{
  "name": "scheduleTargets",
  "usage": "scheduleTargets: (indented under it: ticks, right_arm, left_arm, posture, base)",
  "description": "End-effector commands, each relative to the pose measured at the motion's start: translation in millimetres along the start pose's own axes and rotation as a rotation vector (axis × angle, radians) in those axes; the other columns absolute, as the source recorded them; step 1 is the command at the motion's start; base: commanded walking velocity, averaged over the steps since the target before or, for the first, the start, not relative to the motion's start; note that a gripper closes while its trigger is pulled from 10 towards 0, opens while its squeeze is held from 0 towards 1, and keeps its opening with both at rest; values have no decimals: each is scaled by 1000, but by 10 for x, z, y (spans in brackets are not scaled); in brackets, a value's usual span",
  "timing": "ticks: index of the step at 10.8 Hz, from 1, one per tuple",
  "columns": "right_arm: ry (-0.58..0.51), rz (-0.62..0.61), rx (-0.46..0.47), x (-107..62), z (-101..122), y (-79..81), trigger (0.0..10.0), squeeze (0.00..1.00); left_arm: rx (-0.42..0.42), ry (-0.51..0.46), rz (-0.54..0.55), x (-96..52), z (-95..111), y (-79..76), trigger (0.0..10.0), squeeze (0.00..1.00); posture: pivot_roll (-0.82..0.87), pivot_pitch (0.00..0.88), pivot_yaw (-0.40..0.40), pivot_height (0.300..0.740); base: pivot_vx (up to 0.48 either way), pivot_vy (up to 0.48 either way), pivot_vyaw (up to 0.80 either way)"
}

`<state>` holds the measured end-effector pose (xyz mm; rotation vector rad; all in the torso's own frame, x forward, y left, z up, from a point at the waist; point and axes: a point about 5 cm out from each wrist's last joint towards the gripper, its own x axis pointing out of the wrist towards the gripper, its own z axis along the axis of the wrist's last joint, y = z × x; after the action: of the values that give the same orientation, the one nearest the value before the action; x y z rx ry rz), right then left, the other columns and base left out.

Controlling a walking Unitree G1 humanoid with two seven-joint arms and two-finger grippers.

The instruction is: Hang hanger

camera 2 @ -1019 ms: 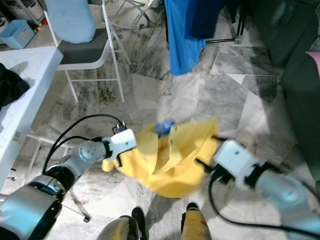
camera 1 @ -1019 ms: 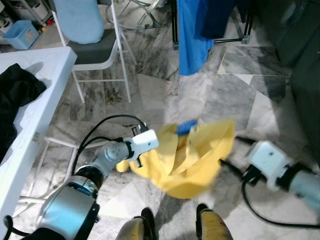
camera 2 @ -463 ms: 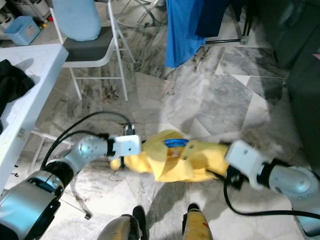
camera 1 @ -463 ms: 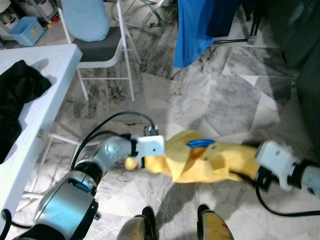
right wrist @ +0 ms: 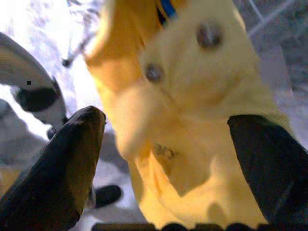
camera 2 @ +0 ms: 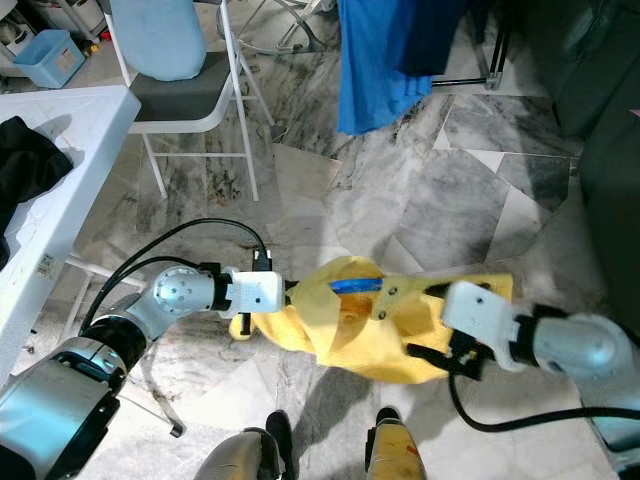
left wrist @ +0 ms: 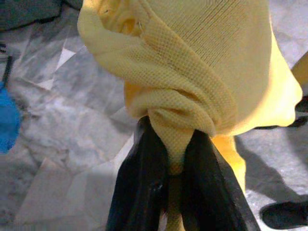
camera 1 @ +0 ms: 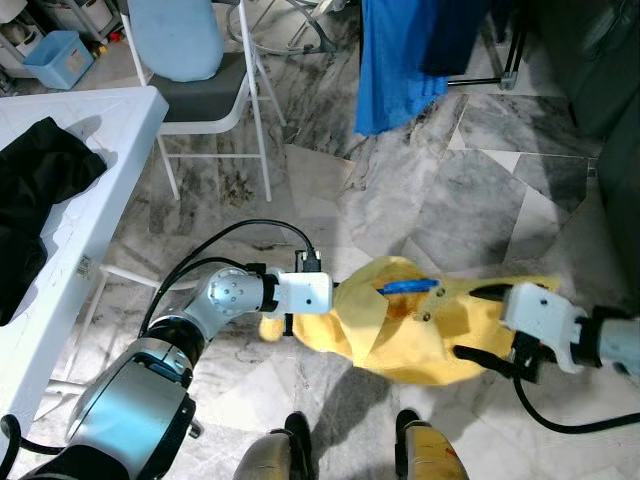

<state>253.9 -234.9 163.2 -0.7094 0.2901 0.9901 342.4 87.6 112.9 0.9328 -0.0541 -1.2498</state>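
Yellow knit cloth, a polo shirt (camera 1: 420, 335) with a buttoned placket, is stretched low between my two arms just in front of the robot's feet, and a blue hanger (camera 1: 408, 286) sits inside its collar with a short length showing. My left gripper (left wrist: 173, 159) has its black fingers pinched tight on a gathered wad of the shirt's shoulder; in the wrist view the fabric bunches out between them. My right gripper (right wrist: 163, 154) has its fingers spread wide with the yellow cloth lying between them, so I read it as not clamped on anything, though the shirt drapes against it. Beyond the shirt lies grey marble floor (camera 1: 470, 200), a white folding chair (camera 1: 215, 95) with a pale blue cushion, a white table (camera 1: 95, 190) on my left carrying a black garment (camera 1: 35, 200), and farther off a blue garment (camera 1: 400, 60) hanging down from above the frame, presumably where a rail stands. My worry is that I am holding cloth, not the hanger: if I lift from here, the hanger could slide out of the collar and drop. With the right fingers spread, the whole weight rides on one pinch, and a slip would put the shirt on the floor.
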Motion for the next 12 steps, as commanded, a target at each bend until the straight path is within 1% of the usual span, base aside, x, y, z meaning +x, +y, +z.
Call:
scheduleTargets:
  ticks: [1, 2, 3, 4, 5, 6, 7, 8, 9, 10, 11, 12]
  right_arm:
    - [-94, 35, -23, -31, 247, -3, 10000, 494]
    - [-118, 44, 3, -101, 319, -11, 10000, 490]
    - [-78, 34, -14, -170, 290, -28, 10000, 486]
    - [-23, -22, -34, -224, 202, -91, 10000, 482]
    - [19, -75, -65, -220, 127, -149, 10000, 204]
    - [16, -63, -44, -199, 95, -146, 10000, 39]
    - [21, -61, -46, -130, 55, -186, 10000, 0]
    - [21, -56, -51, -97, 46, -203, 9490, 0]
    - [27, -57, -52, -66, 9, -251, 4157, 0]
    - [29, -38, -45, -47, -13, -265, 0, 0]
    - [29, -15, -34, -30, -27, -263, 0, 0]
    - [47, 35, -19, -7, -72, -229, 0, 0]
  left_arm:
    - [-11, 20, -6, -17, -55, -58, 0, 0]
    - [-11, 46, 74, -23, -75, -5, 0, 0]
    - [-11, 57, 102, -34, -87, 18, 0, 0]
    - [8, 60, 102, -38, -82, 29, 0, 0]
    - [56, 43, 123, -25, -29, 75, 0, 0]
    - [62, 13, 112, -2, 21, 87, 0, 0]
    - [92, -43, 78, 32, 109, 81, 0, 0]
    - [109, -72, 56, 44, 146, 64, 0, 0]
    - [128, -115, 29, 54, 191, 33, 0, 0]
    - [139, -141, 17, 58, 220, 18, 0, 0]
    - [140, -158, 19, 63, 243, 25, 0, 0]
    - [139, -164, 19, 66, 254, 32, 0, 0]
  posture:
    - [-251, 289, 194, 740]
    - [-253, 291, 194, 740]
    - [-256, 292, 193, 740]
    - [-260, 293, 194, 740]
    - [-259, 294, 196, 740]
    - [-257, 295, 199, 740]
    - [-252, 294, 204, 740]
    - [-247, 295, 206, 740]
    - [-242, 296, 207, 740]
    - [-240, 295, 205, 740]
    - [-239, 296, 204, 740]
    - [-235, 294, 200, 740]
  base:
    - [0, 0, 0]
    - [0, 0, 0]
    - [0, 0, 0]
    - [0, 0, 0]
    - [0, 0, 0]
    - [0, 0, 0]
    - [0, 0, 0]
    - [0, 0, 0]
    - [0, 0, 0]
    - [0, 0, 0]
    - [0, 0, 0]
    - [0, 0, 0]
